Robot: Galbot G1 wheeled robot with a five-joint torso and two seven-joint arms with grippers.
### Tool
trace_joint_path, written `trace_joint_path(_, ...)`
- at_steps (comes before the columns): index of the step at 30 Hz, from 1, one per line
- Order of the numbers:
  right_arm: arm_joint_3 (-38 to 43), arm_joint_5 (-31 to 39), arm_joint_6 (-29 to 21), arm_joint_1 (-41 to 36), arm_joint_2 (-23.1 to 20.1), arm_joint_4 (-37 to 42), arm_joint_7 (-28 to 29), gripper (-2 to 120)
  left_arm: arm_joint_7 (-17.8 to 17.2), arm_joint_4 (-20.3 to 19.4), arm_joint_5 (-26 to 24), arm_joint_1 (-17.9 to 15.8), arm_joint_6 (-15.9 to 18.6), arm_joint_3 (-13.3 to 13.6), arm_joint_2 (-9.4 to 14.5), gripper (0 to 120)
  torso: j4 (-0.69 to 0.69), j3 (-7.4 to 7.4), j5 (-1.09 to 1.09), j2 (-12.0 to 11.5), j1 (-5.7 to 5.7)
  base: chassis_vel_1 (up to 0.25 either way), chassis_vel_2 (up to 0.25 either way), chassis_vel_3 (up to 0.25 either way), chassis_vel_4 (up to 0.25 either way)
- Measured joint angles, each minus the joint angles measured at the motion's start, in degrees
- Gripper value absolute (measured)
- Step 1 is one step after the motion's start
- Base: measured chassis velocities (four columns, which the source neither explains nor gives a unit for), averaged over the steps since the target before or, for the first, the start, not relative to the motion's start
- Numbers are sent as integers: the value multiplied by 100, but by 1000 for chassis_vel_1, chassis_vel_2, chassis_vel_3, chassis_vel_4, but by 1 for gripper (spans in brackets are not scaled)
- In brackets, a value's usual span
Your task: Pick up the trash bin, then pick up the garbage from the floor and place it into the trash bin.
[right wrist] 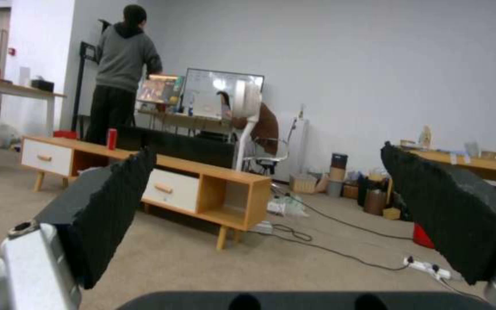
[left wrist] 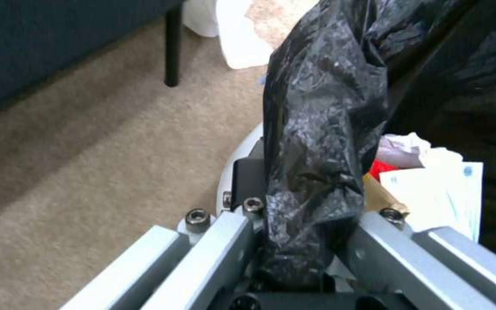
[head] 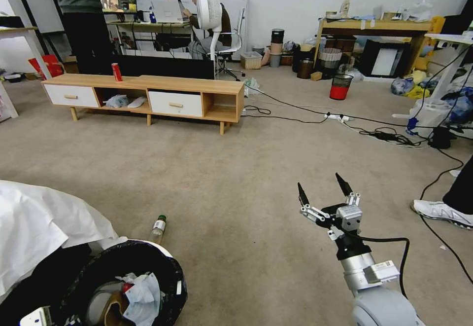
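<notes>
Closest to the head camera, at the lower left, sits the trash bin [head: 170, 271], a round bin with a white rim and a crinkled black bag [left wrist: 323, 129] as liner. Inside it lie crumpled white tissues [head: 143, 294], something red and a tan cardboard piece [head: 114, 311]. From the left wrist camera, the left gripper [left wrist: 294, 241] has its two grey fingers [left wrist: 225, 241] pressed on a fold of the black bag at the bin's rim, so it grips the bin by the liner. A white sheet [head: 44, 227] lies draped just beside the bin, on its left.

On the beige carpet [head: 221, 193], just beyond the bin, lies a clear bottle with green cap [head: 157, 226], on its side and apart from the rim.

At the lower right of the head view, the right gripper [head: 322, 190] hangs above the bare carpet, well apart from the bottle. Its black fingertips [head: 343, 184] are spread wide with nothing between them.

Farther back stands a low wooden TV cabinet [head: 148, 96] with white drawers, and an upright red can [head: 117, 72] stands on its top. A small red-and-black mesh bin [head: 340, 87] stands near the cables [head: 384, 133] on the right. A white sneaker [head: 441, 212] of a person is at the right edge.
</notes>
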Motion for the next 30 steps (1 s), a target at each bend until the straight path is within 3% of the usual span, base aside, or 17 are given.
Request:
trace_joint_path(16, -185, -2, 128, 92, 12, -135, -36, 100, -21, -2, -37, -4, -7, -26, -22, 1, 0, 0, 1, 0, -1, -116, -122, 121, 115)
trace_joint_path(30, -249, 18, 143, 184, 8, -202, -44, 100, -30, -13, -65, 4, 1, -48, -41, 1, -1, 0, 0, 1, -1, -12, -11, 7, 11)
